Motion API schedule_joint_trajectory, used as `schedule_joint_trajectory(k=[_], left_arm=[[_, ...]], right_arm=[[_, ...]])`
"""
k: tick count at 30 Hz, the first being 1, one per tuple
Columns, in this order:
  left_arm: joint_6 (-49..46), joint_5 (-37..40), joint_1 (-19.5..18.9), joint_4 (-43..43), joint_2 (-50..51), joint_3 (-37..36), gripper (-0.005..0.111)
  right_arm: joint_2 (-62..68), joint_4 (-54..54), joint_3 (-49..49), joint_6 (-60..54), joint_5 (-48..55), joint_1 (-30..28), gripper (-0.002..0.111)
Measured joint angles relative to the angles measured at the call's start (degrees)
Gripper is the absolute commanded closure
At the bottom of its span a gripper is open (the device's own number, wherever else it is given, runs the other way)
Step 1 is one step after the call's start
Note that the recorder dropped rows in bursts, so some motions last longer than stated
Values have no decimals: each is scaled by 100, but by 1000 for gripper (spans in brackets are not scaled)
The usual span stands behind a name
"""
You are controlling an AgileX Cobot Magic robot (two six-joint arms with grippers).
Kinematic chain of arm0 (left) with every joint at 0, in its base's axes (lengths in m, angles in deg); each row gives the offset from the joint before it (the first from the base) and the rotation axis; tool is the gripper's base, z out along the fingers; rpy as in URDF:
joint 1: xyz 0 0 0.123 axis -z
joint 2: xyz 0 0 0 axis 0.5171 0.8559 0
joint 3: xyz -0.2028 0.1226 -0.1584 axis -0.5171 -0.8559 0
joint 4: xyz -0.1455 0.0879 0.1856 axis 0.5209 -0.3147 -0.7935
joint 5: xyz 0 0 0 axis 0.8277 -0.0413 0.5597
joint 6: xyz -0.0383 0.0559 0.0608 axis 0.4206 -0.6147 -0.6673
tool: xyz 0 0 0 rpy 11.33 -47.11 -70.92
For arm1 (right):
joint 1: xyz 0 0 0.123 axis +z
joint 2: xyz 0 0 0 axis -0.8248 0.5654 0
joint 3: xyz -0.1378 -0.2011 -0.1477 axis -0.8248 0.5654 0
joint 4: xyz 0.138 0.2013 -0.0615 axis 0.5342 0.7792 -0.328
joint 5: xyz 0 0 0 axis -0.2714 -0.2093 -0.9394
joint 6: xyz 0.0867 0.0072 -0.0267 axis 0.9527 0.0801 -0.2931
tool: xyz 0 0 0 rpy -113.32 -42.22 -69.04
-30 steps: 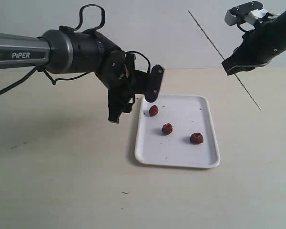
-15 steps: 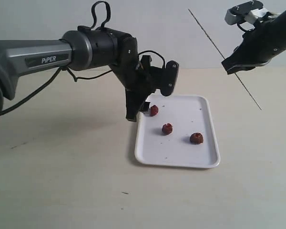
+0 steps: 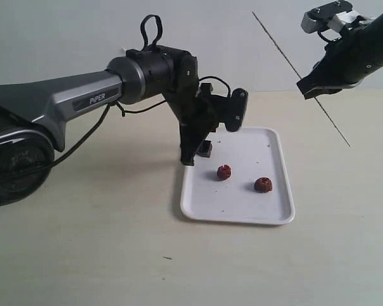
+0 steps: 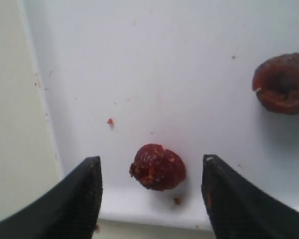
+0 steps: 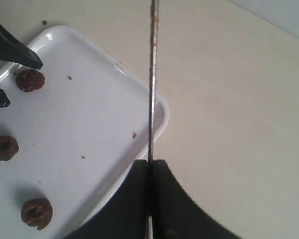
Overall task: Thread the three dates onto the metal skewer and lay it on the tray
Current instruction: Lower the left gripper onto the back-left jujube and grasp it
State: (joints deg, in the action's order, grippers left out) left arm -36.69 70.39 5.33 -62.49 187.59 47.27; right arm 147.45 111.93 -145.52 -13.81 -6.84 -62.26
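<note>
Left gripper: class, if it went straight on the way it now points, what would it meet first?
Most likely the date lying between the open jaws of the left gripper, close to the rim of the tray. How far above the date the jaws stand is unclear.

1. A plain, pale beige tabletop point(image 3: 83, 255) fills the lower exterior view, matte, with a few tiny dark specks.
2. Behind it rises a bare, light grey wall point(image 3: 51, 25).
3. Light is soft and even; shadows are faint.
</note>
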Motion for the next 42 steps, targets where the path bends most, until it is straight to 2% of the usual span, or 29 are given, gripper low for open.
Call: schedule_joint_trajectory(k=[20,26,35,40,42], left_arm=[[-11,-22,0,-111,291,169,51],[-11,-33,0,-166,312,169,67],[-11,-45,0,-204,325,169,69],[9,-55,0,-217,336,169,88],[67,-55,0,-217,347,169,90]], right_arm=[[0,12,0,-20,-23,0,108],[0,22,0,-43,-47,0,108],[0,44,0,-43,-57,0,108],[0,64,0,-43,-57,0,108],[0,75,0,-43,-57,0,108]])
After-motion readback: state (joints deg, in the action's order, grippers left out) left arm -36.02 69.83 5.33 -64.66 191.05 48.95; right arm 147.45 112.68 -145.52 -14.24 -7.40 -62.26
